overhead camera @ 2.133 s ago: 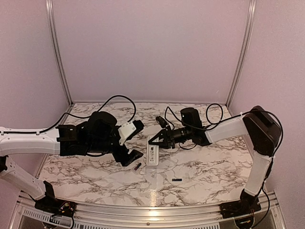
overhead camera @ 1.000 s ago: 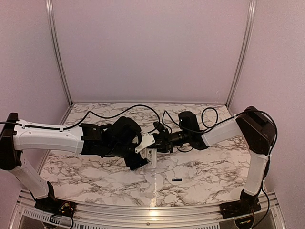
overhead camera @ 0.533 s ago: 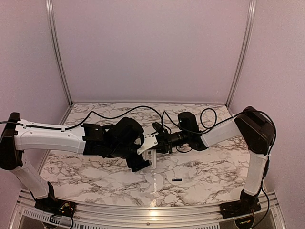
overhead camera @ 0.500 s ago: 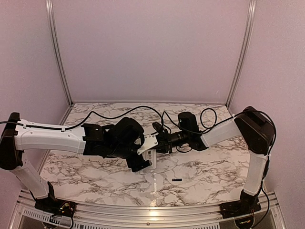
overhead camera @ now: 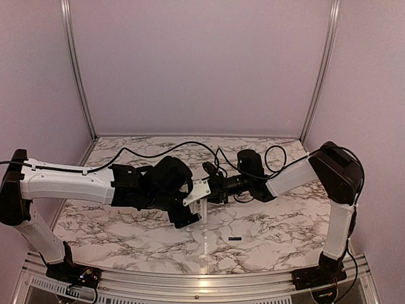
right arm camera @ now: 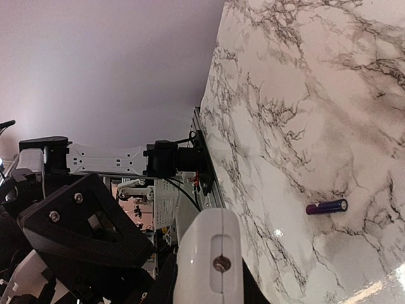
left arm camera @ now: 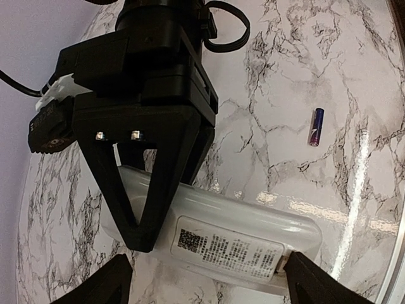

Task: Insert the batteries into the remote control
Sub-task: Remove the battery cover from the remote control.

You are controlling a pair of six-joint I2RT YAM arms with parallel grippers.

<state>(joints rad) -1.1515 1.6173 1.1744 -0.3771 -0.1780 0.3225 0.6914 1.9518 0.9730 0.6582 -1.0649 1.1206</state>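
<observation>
The white remote control (left arm camera: 234,244) is held above the marble, label side up; a sliver of it shows in the top view (overhead camera: 202,210). My right gripper (overhead camera: 212,190) is shut on one end of it, its black fingers (left arm camera: 149,202) clamped across the body, and the remote's end (right arm camera: 212,259) shows between them. My left gripper (left arm camera: 209,288) is open, its two tips at the remote's two ends. One battery (overhead camera: 235,239) lies loose on the table in front, also in the left wrist view (left arm camera: 314,126) and the right wrist view (right arm camera: 326,206). The second battery is hidden.
Black cables (overhead camera: 152,151) loop over the marble table (overhead camera: 285,221) behind both grippers. A metal rail (overhead camera: 202,282) runs along the near edge and pale walls close in the other sides.
My left arm has swung right and forward, bringing its open gripper over the remote held by the right gripper. The battery seen beside it two seconds ago is now covered. Little moved in the last half second.
</observation>
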